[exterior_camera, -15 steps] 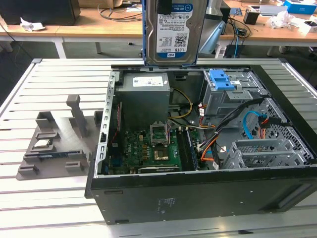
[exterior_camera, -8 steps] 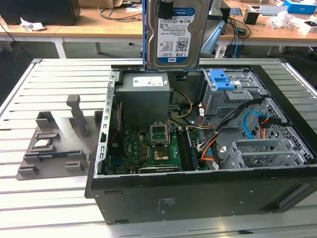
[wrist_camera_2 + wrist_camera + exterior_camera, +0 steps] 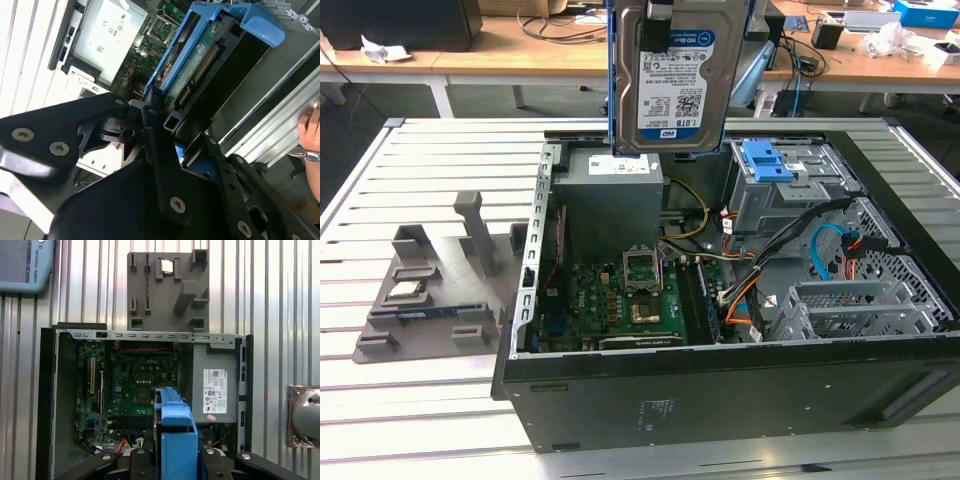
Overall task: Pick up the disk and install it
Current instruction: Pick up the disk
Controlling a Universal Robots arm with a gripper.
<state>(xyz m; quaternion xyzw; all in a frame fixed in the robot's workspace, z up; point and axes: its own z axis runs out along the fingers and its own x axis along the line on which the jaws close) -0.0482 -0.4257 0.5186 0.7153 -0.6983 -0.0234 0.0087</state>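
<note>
Nearest, in the second wrist view, the black linkage gripper (image 3: 172, 127) has its fingers closed on one short end of the disk (image 3: 200, 60), a flat silver-metal hard drive in a blue plastic carrier frame, with circuit board and connector exposed. Judged stiff, dense and shock-sensitive, it is best gripped on the frame's edges, never on the board. In the exterior view the disk hangs on edge, white-and-blue label outward, above the open black computer case (image 3: 720, 400), seated in no bay. Beneath lie the green motherboard (image 3: 620, 295) and grey metal power-supply box (image 3: 615, 190); beyond, a grey moulded fixture tray (image 3: 430, 290) rests on the slatted metal table (image 3: 380, 420).
</note>
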